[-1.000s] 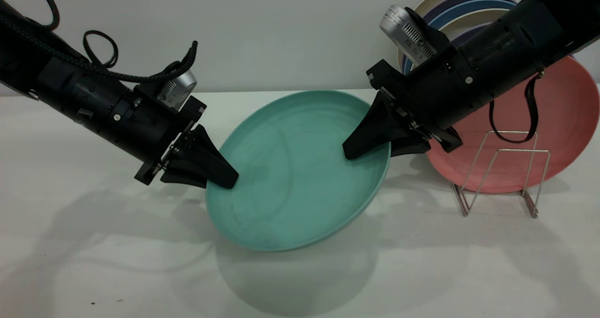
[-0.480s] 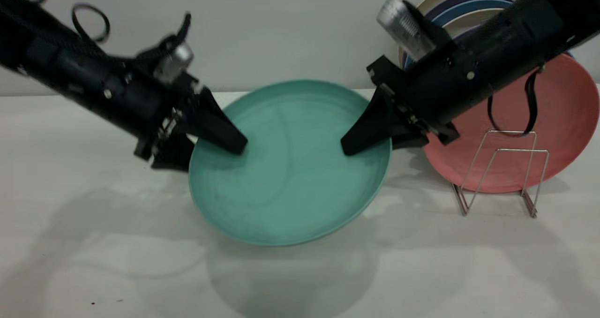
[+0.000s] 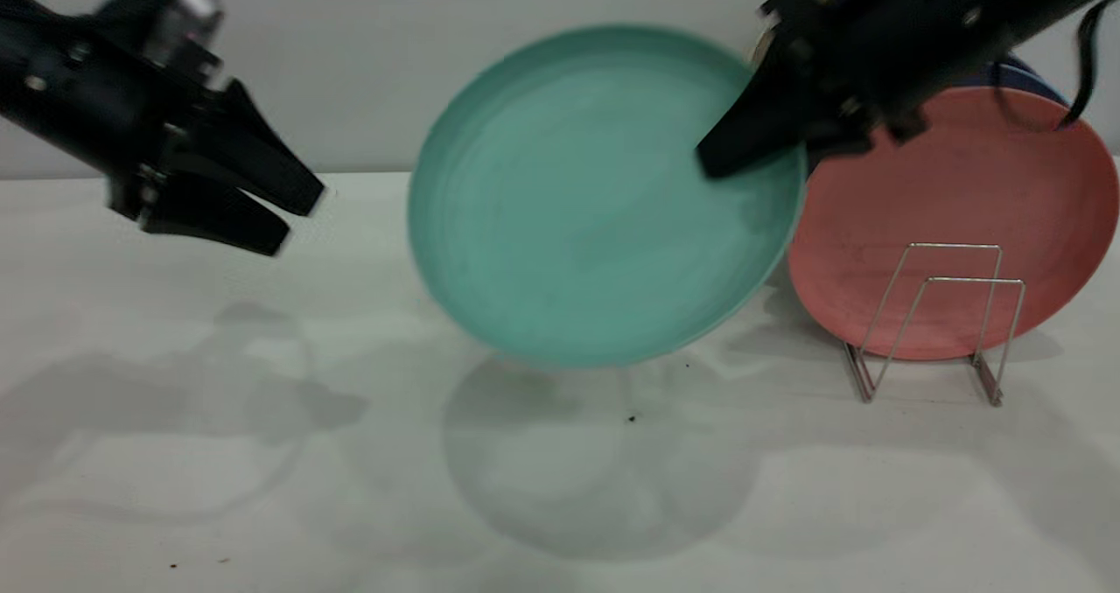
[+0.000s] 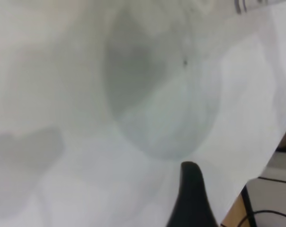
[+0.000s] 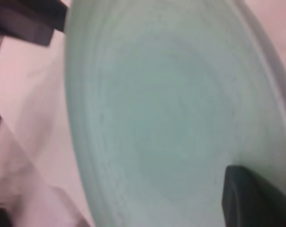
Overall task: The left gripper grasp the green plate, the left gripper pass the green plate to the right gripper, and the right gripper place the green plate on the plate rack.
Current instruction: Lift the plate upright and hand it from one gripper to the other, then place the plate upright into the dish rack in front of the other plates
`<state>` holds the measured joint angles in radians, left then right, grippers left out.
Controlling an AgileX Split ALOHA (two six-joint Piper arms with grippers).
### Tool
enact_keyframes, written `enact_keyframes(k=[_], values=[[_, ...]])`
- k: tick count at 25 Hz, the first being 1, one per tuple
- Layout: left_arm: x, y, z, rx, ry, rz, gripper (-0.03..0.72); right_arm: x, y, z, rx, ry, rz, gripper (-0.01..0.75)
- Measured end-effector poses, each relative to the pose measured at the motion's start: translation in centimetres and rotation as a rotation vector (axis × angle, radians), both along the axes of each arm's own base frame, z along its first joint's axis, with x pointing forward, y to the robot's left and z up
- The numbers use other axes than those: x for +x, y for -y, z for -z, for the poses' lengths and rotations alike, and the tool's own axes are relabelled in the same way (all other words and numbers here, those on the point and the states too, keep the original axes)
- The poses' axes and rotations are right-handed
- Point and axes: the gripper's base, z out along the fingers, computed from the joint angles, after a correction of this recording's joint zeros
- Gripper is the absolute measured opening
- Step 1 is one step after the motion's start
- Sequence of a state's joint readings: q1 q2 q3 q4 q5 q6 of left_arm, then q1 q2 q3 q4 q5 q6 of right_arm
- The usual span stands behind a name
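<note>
1. The right gripper (image 3: pixel 713 160) pinched the green plate (image 3: pixel 595 199) at its 2 o'clock rim, in the air.
2. The left gripper (image 3: pixel 293 217) hung open, well apart.
3. It should tip the plate upright, then slide it slowly into the rack (image 3: pixel 936 322).

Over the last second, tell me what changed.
The left claw let go of the green plate and backed off left, open. The right claw, shut on the rim, lifted the plate up and tilted it upright. The rack and pink plate stayed put.
</note>
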<state>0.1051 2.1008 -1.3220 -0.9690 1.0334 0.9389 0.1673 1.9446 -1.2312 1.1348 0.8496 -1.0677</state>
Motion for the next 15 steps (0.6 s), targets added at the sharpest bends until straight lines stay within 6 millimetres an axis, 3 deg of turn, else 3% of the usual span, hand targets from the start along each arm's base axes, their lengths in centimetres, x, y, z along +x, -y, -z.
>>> enact_keyframes(k=[5, 11, 15], values=[[-0.2, -0.4, -1.2, -0.007, 0.020, -0.001, 0.575, -1.2, 0.5, -4.3, -0.102, 0.283, -0.176, 0.088], [-0.3, -0.3, -1.2, -0.013, 0.013, 0.008, 0.575, -3.4, 1.9, -8.9, -0.393, 0.729, -0.547, 0.087], [-0.4, -0.3, -1.3, -0.023, 0.000, 0.015, 0.575, -3.9, 3.1, -10.7, -0.595, 0.854, -0.587, 0.087]])
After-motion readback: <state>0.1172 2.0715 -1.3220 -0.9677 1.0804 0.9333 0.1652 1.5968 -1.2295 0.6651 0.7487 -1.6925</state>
